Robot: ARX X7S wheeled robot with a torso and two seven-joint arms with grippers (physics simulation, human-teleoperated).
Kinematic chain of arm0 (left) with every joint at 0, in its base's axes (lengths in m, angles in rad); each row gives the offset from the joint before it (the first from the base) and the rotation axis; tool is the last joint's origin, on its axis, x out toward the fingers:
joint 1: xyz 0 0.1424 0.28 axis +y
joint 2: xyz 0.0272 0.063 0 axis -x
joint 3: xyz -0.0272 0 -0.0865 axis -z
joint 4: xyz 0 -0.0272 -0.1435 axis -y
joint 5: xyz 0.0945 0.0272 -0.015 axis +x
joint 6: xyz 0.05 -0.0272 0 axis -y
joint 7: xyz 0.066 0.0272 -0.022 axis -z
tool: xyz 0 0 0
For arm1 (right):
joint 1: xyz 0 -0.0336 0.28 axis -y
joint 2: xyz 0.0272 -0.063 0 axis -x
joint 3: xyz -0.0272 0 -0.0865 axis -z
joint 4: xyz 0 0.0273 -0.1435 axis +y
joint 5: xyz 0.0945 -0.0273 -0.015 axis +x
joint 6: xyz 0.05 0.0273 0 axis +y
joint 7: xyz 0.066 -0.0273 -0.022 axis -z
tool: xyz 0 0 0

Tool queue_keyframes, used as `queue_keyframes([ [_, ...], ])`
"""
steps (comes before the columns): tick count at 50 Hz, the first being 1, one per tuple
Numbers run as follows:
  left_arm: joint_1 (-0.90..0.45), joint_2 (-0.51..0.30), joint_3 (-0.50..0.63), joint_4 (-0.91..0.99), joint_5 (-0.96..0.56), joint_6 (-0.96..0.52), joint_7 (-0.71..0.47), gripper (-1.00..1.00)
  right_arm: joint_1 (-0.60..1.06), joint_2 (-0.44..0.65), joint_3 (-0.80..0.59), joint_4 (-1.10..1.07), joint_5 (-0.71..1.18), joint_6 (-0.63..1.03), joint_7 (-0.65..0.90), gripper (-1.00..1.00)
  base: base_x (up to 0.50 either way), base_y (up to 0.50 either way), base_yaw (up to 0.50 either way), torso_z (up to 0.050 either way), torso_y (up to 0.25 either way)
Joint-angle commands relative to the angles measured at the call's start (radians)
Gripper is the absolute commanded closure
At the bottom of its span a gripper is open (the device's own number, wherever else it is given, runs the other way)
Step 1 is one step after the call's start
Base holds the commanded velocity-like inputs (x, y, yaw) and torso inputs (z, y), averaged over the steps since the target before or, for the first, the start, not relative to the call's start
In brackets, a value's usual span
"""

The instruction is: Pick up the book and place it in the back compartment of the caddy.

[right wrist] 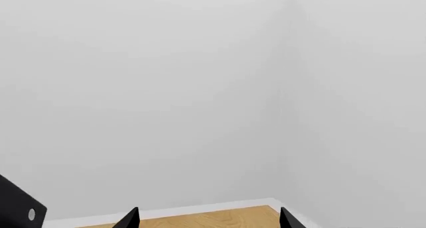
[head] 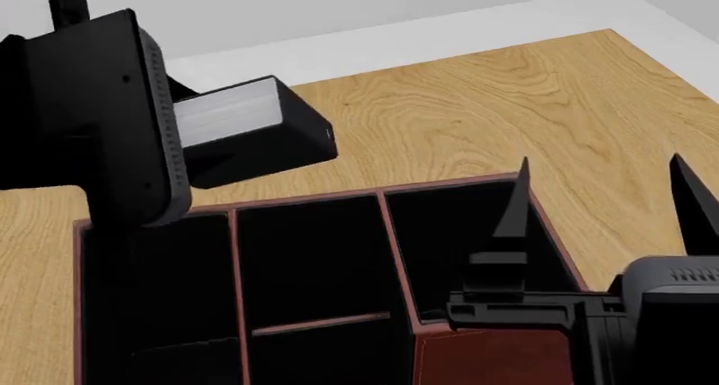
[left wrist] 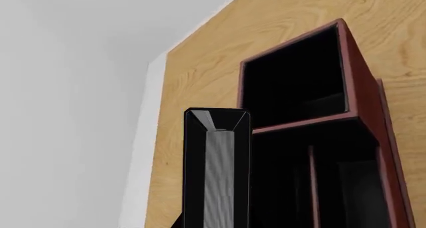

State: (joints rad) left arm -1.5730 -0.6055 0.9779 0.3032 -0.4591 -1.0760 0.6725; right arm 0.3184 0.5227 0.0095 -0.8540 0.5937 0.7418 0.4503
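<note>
My left gripper [head: 168, 141] is shut on the book [head: 242, 128], which has a black cover and a grey page block. It holds the book in the air, tilted, over the far left rim of the caddy [head: 472, 351]. The back compartment [head: 309, 259] is the black far cell of the middle column, in front of and to the right of the book. In the left wrist view the book [left wrist: 218, 168] stands up beside the caddy [left wrist: 362, 88]; the fingers themselves are hidden. My right gripper [head: 601, 204] is open and empty over the caddy's right end, its tips [right wrist: 208, 220] spread wide.
The caddy sits on a wooden table [head: 506, 107] whose far edge meets a pale strip [head: 427, 40] and grey wall. A thin red-brown cross divider [head: 320, 322] splits the middle column.
</note>
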Motion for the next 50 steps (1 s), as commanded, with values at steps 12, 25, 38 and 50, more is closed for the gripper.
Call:
queue_keyframes([
  [12,-0.213,0.158,0.092,-0.049,0.005,-0.200,0.066,1.00,-0.058,0.011,0.026,0.053,-0.015,-0.117,-0.067,-1.00,0.00,0.00,0.00,0.000,0.002],
  [25,-0.193,0.211,0.083,-0.021,-0.039,-0.325,0.044,1.00,-0.049,0.022,0.043,0.111,0.001,-0.164,-0.122,-1.00,0.00,0.00,0.00,0.001,0.001],
  [38,-0.202,0.255,0.081,-0.027,-0.080,-0.393,0.053,1.00,-0.098,0.013,0.076,0.143,0.002,-0.241,-0.159,-1.00,0.00,0.00,0.00,0.000,0.002],
  [50,-0.176,0.282,0.040,-0.075,-0.131,-0.430,0.066,1.00,-0.138,0.012,0.100,0.134,0.012,-0.267,-0.164,-1.00,0.00,0.00,0.00,0.000,0.001],
])
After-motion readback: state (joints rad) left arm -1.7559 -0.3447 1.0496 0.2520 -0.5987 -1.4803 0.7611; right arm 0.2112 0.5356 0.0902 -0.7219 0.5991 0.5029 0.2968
